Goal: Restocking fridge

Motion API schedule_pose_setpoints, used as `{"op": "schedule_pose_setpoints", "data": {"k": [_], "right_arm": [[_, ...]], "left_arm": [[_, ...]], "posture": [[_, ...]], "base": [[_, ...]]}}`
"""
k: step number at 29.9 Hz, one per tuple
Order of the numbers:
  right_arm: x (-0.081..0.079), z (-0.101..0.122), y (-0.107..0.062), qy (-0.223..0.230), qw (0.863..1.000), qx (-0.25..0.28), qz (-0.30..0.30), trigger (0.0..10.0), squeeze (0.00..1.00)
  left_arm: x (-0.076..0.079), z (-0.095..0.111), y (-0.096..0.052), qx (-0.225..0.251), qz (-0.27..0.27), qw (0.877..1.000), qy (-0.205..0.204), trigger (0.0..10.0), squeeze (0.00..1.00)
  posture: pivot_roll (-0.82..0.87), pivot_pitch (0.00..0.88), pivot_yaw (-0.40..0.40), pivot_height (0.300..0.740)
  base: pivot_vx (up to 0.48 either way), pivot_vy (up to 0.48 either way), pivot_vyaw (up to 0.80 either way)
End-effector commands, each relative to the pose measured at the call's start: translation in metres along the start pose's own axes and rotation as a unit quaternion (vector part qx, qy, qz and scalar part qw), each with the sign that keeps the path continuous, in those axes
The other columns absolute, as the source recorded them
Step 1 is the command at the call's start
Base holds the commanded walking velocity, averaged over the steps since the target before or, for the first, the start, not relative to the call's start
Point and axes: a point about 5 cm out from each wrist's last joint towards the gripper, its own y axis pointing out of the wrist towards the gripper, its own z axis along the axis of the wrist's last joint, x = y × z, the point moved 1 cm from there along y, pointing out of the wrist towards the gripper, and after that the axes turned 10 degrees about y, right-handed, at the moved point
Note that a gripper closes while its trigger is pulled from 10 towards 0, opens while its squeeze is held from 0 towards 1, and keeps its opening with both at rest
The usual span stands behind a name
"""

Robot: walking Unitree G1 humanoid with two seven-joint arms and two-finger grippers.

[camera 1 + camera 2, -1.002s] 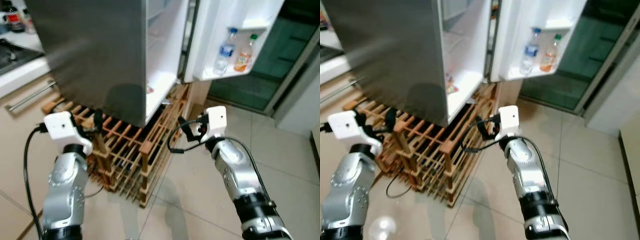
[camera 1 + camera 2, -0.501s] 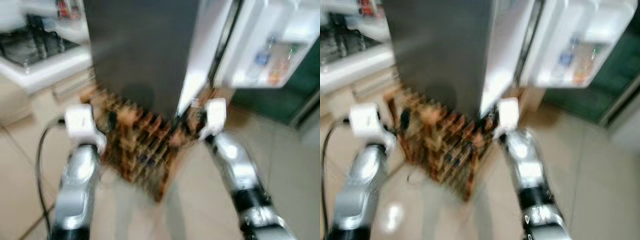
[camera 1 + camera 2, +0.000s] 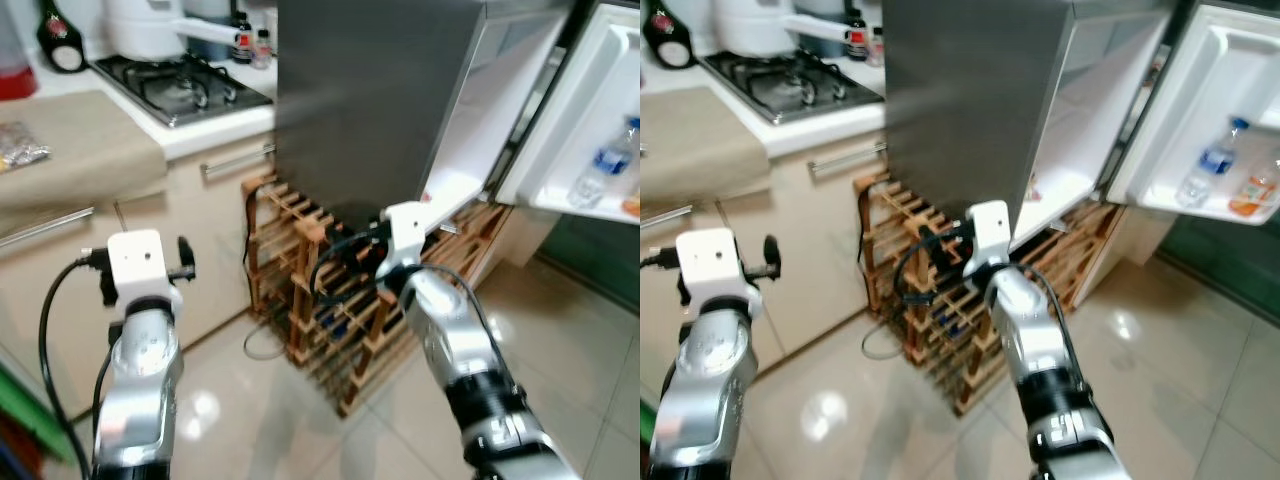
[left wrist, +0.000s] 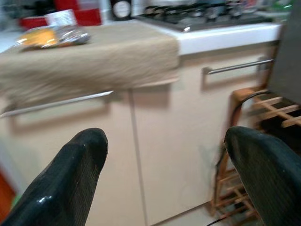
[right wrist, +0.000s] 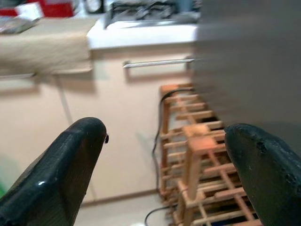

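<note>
Fridge (image 3: 380, 110) stands ahead of you with its door (image 3: 590, 110) swung open; a water bottle (image 3: 607, 165) sits in the door shelf near its right end; your left gripper (image 4: 160, 183) and right gripper (image 5: 164, 179) are both held out in front, fingers spread wide and empty; a wooden rack (image 3: 340, 300) stands at the fridge's foot, beside the counter (image 3: 120, 140).

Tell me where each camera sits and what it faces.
Left eye, right eye: on the head, looking down at the open fridge, wooden rack and stove; both arms show.
Left wrist: along the open left hand toward cabinet doors.
Right wrist: along the open right hand toward the rack.
Both wrist views share the cloth-covered counter.
</note>
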Motion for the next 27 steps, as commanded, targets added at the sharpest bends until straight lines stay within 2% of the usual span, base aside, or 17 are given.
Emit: {"op": "schedule_pose_setpoints", "data": {"k": [1,5,8,11,16,21,25,26,27], "right_arm": [[-0.009,-0.001,0.003,-0.013,1.0,-0.003,0.019,10.0,0.0],[-0.008,-0.008,0.004,-0.001,1.0,-0.011,0.017,10.0,0.0],[-0.009,-0.01,0.005,0.001,1.0,-0.014,0.018,10.0,0.0],[-0.013,-0.01,0.007,0.002,1.0,-0.007,0.025,10.0,0.0],[-0.005,-0.003,0.011,0.052,0.998,0.024,-0.004,10.0,0.0],[0.001,-0.002,0.01,0.071,0.996,0.038,-0.022,10.0,0.0],[0.003,-0.004,0.007,0.07,0.996,0.041,-0.028,10.0,0.02],[0.004,-0.005,0.006,0.066,0.997,0.039,-0.029,10.0,0.03],[0.004,-0.005,0.006,0.066,0.997,0.039,-0.029,10.0,0.03]], "left_arm": [[0.0,0.001,-0.003,-0.003,0.003,1.0,-0.001,10.0,0.0],[-0.003,-0.005,-0.007,-0.004,-0.012,1.0,-0.001,10.0,0.0],[-0.011,-0.008,-0.008,-0.011,0.005,1.0,-0.006,10.0,0.0],[-0.022,-0.005,-0.006,-0.005,0.031,0.999,-0.034,10.0,0.0],[-0.008,0.012,0.005,0.028,0.015,0.999,0.013,10.0,0.0],[-0.004,0.02,0.008,0.047,-0.015,0.999,0.016,10.0,0.0],[-0.006,0.018,0.008,0.051,-0.03,0.997,0.039,10.0,0.0],[-0.008,0.01,0.007,0.032,-0.034,0.999,0.026,10.0,0.0],[-0.008,0.01,0.007,0.032,-0.034,0.999,0.026,10.0,0.0]], "posture": [[0.08,0.0,-0.082,0.74],[0.12,0.0,-0.108,0.74],[0.13,0.0,-0.125,0.74],[0.12,0.0,-0.127,0.74],[0.08,0.0,-0.052,0.74],[0.08,0.0,-0.031,0.74],[0.08,0.0,-0.031,0.74],[0.08,0.0,-0.04,0.74],[0.08,0.0,-0.04,0.74]], "base": [[0.0,-0.48,0.52],[0.0,-0.093,0.52],[0.0,0.0,0.52],[0.0,0.0,0.48],[0.0,0.0,0.47],[0.0,0.0,0.46],[0.0,0.0,0.44],[0.0,0.0,0.44],[0.0,0.0,0.44]]}}
